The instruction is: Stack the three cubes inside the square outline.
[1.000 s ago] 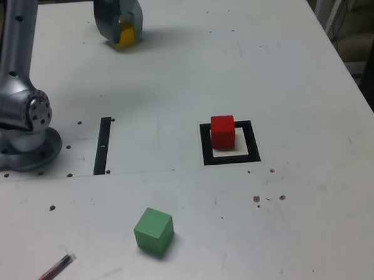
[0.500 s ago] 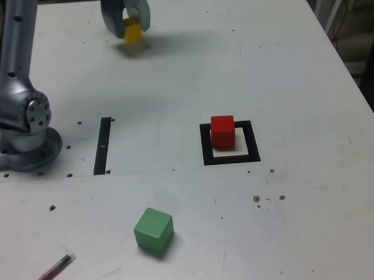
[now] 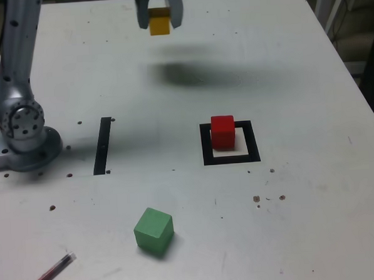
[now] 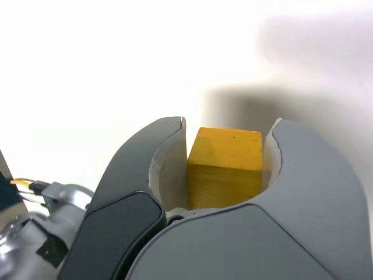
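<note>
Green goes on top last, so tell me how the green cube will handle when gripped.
The green cube looks rigid and flat-faced, so it probably won't roll or flex. It looks about as big as the yellow cube, so it likely needs a similar hand opening. Its matte faces probably grip well.

Matt, plain-faced yellow cube [image 4: 224, 166], faintly speckled, between smooth pale inner pads [image 4: 169, 169] of dark matt plastic end effector [image 4: 227, 131]. Matt red cube [image 3: 223, 131] and green cube [image 3: 153, 230]. Brushed silvery metal arm base [image 3: 23, 133]. Smooth, scuffed white worktop [image 3: 296, 78].
</note>
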You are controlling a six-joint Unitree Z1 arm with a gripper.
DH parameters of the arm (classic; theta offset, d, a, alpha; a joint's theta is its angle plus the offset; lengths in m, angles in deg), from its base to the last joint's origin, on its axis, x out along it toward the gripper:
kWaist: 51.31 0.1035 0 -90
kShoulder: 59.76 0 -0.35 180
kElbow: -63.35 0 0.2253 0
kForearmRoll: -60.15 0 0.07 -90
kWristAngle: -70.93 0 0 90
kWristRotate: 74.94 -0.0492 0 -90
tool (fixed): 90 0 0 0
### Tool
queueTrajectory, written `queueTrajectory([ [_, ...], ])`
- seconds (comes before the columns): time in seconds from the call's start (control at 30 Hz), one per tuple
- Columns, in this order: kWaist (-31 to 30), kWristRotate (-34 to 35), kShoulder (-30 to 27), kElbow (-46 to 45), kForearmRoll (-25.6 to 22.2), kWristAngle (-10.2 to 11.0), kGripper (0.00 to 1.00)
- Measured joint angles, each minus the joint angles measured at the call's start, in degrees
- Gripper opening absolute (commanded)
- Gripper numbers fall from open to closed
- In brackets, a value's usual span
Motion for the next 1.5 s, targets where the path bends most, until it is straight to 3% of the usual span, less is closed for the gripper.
queueTrajectory([
  [0.53, -28.6, 7.6, -3.1, 2.2, -1.6, -5.8, 0.17],
  [0.97, -34.3, 15.3, -3.1, 2.4, -1.9, -6.0, 0.17],
  [1.33, -39.7, 30.2, -1.8, -0.8, -1.7, -7.1, 0.17],
  [1.5, -41.3, 32.5, 0.4, -1.1, -1.0, -7.7, 0.17],
])
